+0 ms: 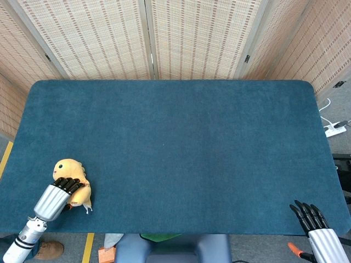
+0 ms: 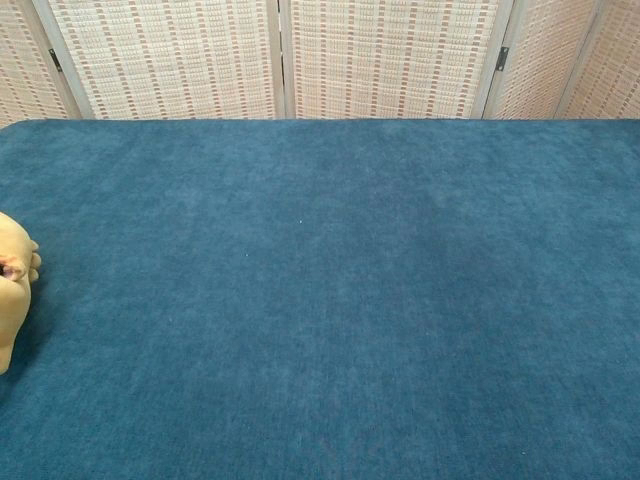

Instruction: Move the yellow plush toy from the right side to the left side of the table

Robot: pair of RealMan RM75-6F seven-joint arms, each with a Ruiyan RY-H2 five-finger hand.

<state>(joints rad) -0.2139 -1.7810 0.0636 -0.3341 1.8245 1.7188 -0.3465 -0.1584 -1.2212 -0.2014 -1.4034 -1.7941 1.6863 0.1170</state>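
Observation:
The yellow plush toy (image 1: 70, 175) sits near the table's front left corner, and my left hand (image 1: 55, 197) grips it from the near side with black fingers (image 1: 67, 183) over its back. In the chest view only a sliver of the plush toy (image 2: 14, 290) shows at the left edge, and the hand is out of that frame. My right hand (image 1: 315, 227) hovers off the table's front right corner with straight fingers held apart and nothing in it.
The blue cloth table (image 1: 181, 142) has folding woven screens (image 1: 148, 38) behind it. A white power strip (image 1: 334, 130) lies on the floor at right. A brown shoe (image 1: 48, 251) shows below the front left edge.

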